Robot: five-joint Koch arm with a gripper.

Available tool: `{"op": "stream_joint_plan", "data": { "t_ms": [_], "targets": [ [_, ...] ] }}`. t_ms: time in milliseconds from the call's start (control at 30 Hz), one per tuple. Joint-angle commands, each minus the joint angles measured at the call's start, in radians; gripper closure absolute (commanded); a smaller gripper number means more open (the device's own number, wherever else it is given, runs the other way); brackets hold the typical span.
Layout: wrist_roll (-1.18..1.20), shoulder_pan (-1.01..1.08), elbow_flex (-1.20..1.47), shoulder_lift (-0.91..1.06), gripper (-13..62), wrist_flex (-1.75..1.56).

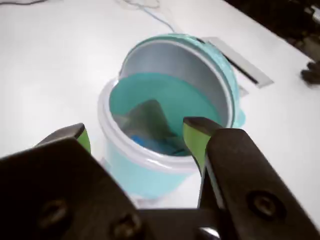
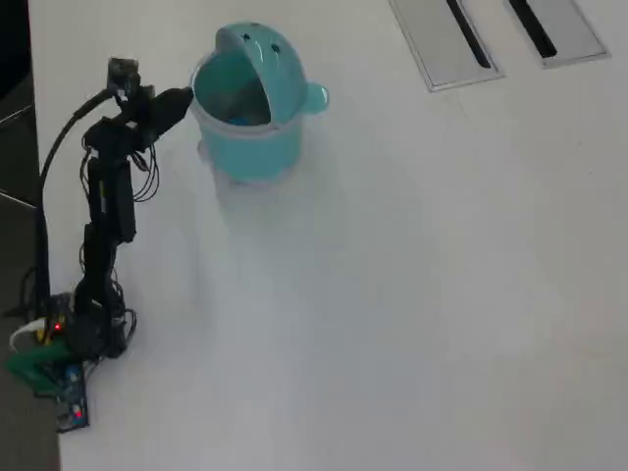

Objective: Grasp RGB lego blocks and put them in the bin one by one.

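Jaws of the gripper (image 1: 137, 137) gape empty over the bin (image 1: 150, 172); a blue block (image 1: 142, 142) inside looks light, rigid, best pinched across flat sides

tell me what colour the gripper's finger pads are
Yellow-green pads on a black gripper, clearest in the wrist view, right in front of the teal bin.

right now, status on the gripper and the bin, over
Gripper open, empty, at the bin's rim. Bin upright, lid swung open, something blue inside. No blocks on the table; nothing in the way.

Two grey slotted panels (image 2: 446, 44) on white table (image 2: 392, 294).
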Motion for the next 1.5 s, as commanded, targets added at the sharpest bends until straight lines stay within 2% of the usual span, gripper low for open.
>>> {"op": "stream_joint_plan", "data": {
  "t_ms": [0,800,1033,1467],
  "targets": [
    [0.021,-0.015,-0.048,0.077,15.6,0.015],
    [0.025,-0.037,0.006,0.270,15.7,0.212],
    [0.026,-0.031,0.160,0.388,15.8,0.227],
    [0.051,-0.021,0.758,0.778,15.9,0.193]
  ]
}}
